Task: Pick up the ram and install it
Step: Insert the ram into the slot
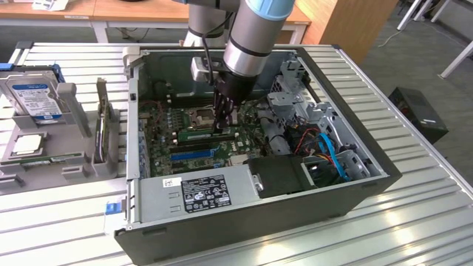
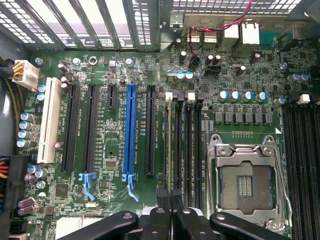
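Silver slatted metal table [image 1: 414, 221]: bare on the exterior view's right and in front of the case.

Open dark-grey steel computer case [image 1: 355, 191] lies on its side with the side panel off, and its walls stand up all round. A grey plastic parts holder [image 1: 74, 111] sits just beside the wall on the exterior view's left.

Silver-and-blue robot arm [image 1: 255, 39] comes down through the open side, near the middle, well apart from all four walls.

Green motherboard [image 1: 166, 138] [image 2: 105, 150] covers the case floor. It is hemmed in by a grey labelled power-supply box [image 1: 196, 194] along the near edge and a grey metal drive cage [image 1: 296, 105] on the exterior view's right.

Square metal processor socket [image 2: 245, 182] is empty. Long blue expansion slot [image 2: 131, 132] and black memory slots [image 2: 192, 150] are close-packed.

Black two-finger gripper [image 1: 221, 126] [image 2: 172, 200]: fingers clenched close together, tips at the top edge of the ram [image 1: 198, 133], near one end. Cannot tell whether they pinch it or only press on it.

Ram: long, thin green stick with dark chips, standing on edge in a memory slot between socket and blue slot.
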`<state>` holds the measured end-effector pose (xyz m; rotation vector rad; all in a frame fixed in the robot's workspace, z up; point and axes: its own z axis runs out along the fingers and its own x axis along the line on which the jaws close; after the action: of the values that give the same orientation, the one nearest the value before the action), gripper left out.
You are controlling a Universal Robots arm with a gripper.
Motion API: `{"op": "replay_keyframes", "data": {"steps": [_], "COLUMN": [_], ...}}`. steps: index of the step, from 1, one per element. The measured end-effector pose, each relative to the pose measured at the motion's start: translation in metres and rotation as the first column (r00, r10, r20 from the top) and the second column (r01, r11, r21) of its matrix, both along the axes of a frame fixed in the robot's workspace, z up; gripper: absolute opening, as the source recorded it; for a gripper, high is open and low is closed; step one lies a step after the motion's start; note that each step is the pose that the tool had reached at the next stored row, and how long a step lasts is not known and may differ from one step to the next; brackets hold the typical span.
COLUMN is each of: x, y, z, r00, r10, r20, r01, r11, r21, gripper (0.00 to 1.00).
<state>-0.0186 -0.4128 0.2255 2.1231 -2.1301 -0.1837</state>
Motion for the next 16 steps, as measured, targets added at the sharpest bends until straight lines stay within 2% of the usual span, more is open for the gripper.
{"op": "replay_keyframes", "data": {"steps": [16], "x": [0.0000], "y": [0.0000], "z": [-0.0044], "r00": [1.0000], "r10": [0.000], "r20": [-0.0001], "r01": [0.000], "r11": [1.0000], "r21": [-0.0002], "gripper": [0.12]}}
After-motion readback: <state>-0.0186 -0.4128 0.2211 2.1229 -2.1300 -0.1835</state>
